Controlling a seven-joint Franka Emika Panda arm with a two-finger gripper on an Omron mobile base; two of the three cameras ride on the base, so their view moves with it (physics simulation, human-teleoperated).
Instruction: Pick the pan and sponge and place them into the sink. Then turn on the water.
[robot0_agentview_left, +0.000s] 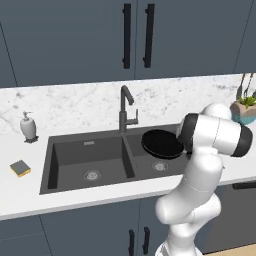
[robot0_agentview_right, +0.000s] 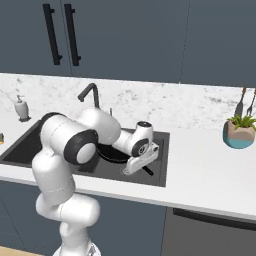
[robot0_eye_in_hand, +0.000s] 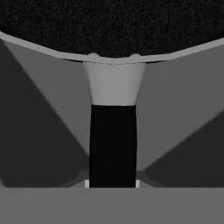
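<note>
1. Black and round, one pan (robot0_agentview_left: 162, 143) is being held over the right basin of the sink (robot0_agentview_left: 70, 165), tilted, with its back rim near the divider and the faucet (robot0_agentview_left: 125, 107).
2. Its short black handle (robot0_eye_in_hand: 113, 146) is being pointed toward the sink's front right corner; in the hand view the long axis is being shown running straight away from the camera to the pan's body.
3. The fingers (robot0_eye_in_hand: 113, 186) are being kept pressed onto the handle, pinching it.
4. One sponge (robot0_agentview_left: 20, 168) is being left flat on the white surface (robot0_agentview_left: 30, 197), left of the sink and well apart from the pan.
5. Two basins, one faucet, one soap bottle (robot0_agentview_left: 28, 126) and one potted plant (robot0_agentview_left: 244, 109) are being counted.
</note>
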